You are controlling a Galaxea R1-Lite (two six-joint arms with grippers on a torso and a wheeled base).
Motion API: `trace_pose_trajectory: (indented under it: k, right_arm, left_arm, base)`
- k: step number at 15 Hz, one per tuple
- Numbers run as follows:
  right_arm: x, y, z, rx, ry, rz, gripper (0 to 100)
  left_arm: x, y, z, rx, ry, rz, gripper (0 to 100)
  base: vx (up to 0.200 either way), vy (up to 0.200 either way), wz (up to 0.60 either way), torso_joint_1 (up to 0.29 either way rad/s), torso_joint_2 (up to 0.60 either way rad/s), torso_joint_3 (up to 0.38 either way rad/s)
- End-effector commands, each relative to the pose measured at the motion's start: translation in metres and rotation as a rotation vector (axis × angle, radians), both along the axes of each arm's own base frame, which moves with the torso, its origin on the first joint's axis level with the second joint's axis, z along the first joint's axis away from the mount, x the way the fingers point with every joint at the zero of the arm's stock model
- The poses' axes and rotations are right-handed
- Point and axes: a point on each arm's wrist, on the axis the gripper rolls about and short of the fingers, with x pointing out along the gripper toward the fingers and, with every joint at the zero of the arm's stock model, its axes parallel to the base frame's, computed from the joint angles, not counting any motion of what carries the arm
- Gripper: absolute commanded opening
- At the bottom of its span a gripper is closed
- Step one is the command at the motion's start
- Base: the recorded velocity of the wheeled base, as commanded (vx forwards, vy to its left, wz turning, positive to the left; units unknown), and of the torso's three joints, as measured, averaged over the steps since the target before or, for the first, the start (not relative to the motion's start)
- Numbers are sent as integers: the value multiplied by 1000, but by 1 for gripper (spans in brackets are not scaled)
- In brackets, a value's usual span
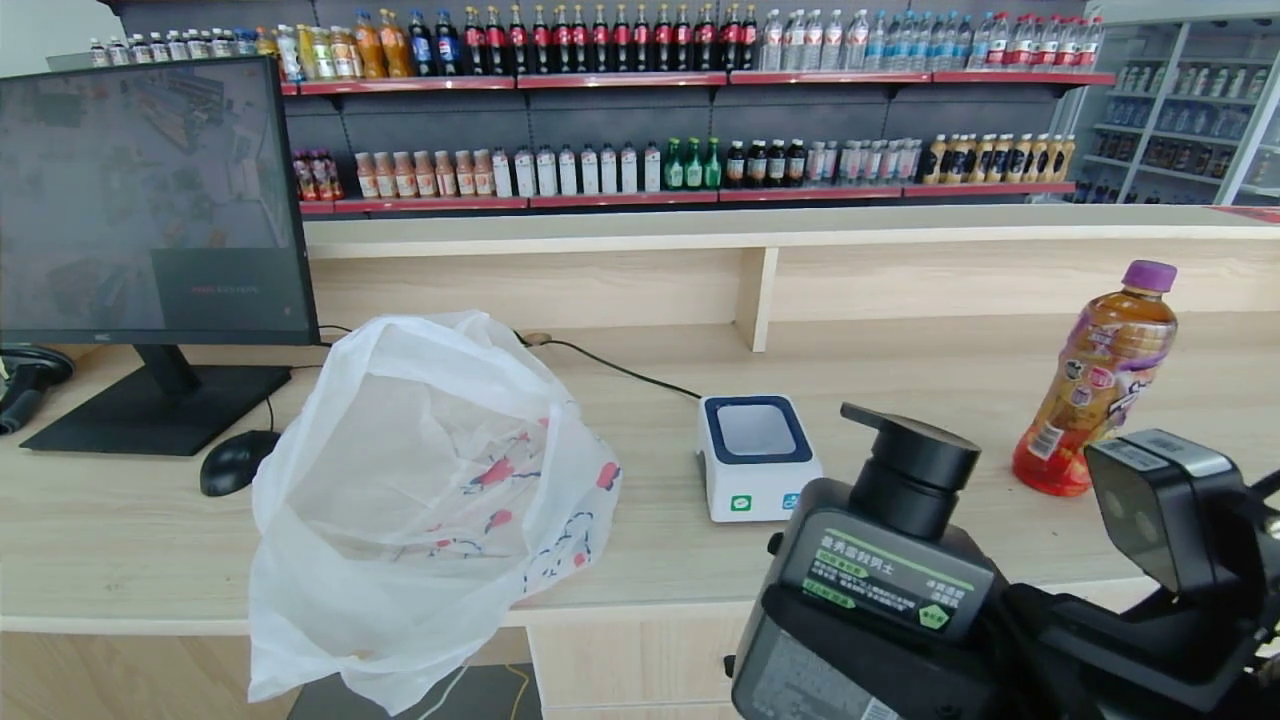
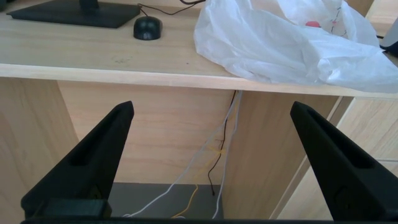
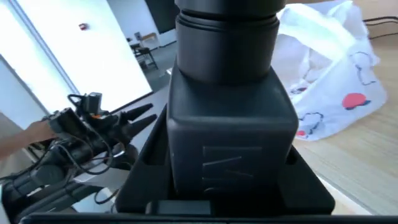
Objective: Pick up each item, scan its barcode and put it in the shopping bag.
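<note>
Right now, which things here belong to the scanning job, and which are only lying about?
For the job: the held dark bottle, orange drink bottle, barcode scanner, shopping bag.
Lying about: monitor, mouse, shelved drinks.

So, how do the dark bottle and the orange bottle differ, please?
The dark bottle is squarish with a black cap; the orange bottle is round with a purple cap. The dark bottle is held by the right gripper; the orange bottle stands free on the counter. Both are capped.
</note>
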Motion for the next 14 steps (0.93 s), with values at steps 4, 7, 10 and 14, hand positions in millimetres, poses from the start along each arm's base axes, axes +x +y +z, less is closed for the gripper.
trace_pose_trajectory:
  k: [4,7,10,14]
  right_arm:
    - [14,38,14,107,91,114,0]
    - [27,59,27,192,132,149,0]
    - [31,64,45,271,138,177,0]
    - [30,62,49,288,138,182,0]
  left_arm:
    - [0,0,0,0,-1,0,100]
    - [0,0,0,0,-1,0,100]
    - [0,0,0,0,-1,0,100]
    - [0,0,0,0,-1,0,100]
  base:
    - [0,0,0,0,0,0]
    - [0,0,0,0,0,0]
    - [0,0,0,0,0,0]
    - [0,0,0,0,0,0]
